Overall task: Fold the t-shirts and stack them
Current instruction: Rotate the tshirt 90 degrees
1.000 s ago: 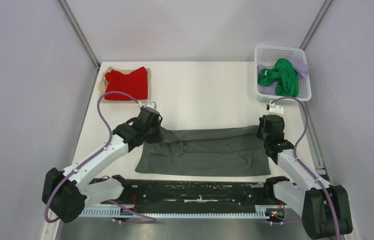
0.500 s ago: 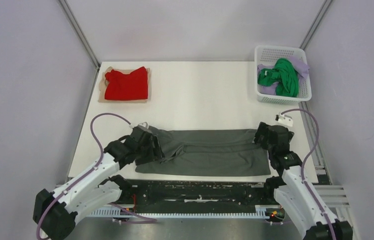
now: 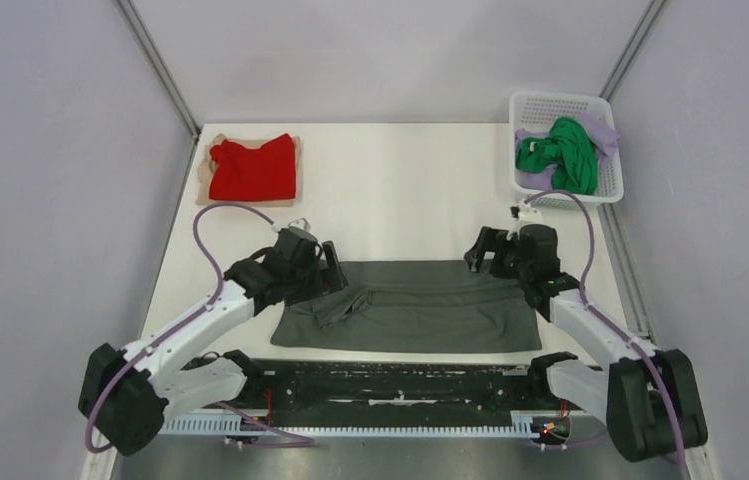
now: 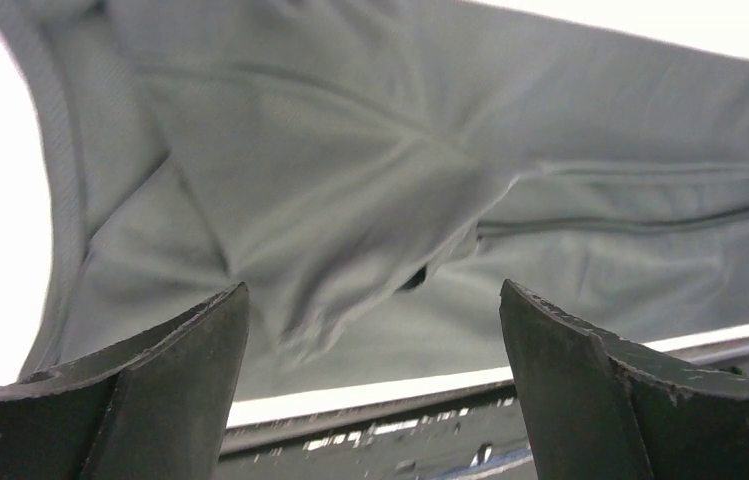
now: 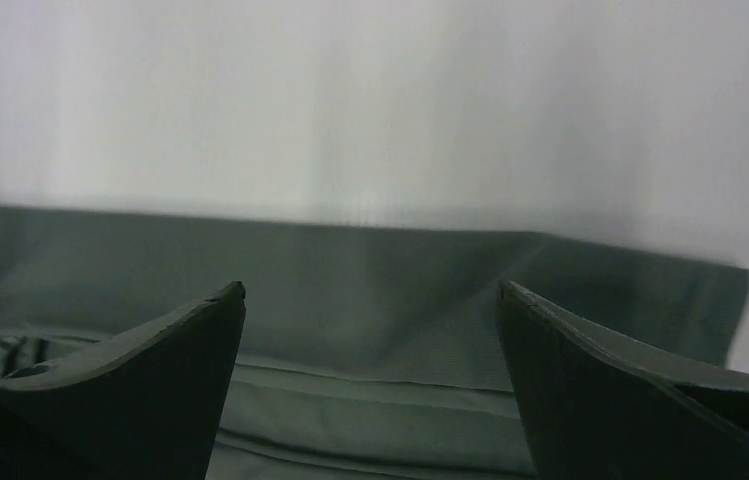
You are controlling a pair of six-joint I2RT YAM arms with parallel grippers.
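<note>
Both jaws have released the dark grey t-shirt (image 3: 430, 308) and gape wide, empty.

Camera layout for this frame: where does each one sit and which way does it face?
Top external: above and behind the bases, looking down on the table; both arms show, left gripper and right gripper open at the grey shirt's ends.
Left wrist: on the left arm, looking down between its own fingers at the shirt's rumpled part.
Right wrist: on the right arm, looking low across the shirt between its own fingers.
Shared: all three see the grey shirt.
</note>
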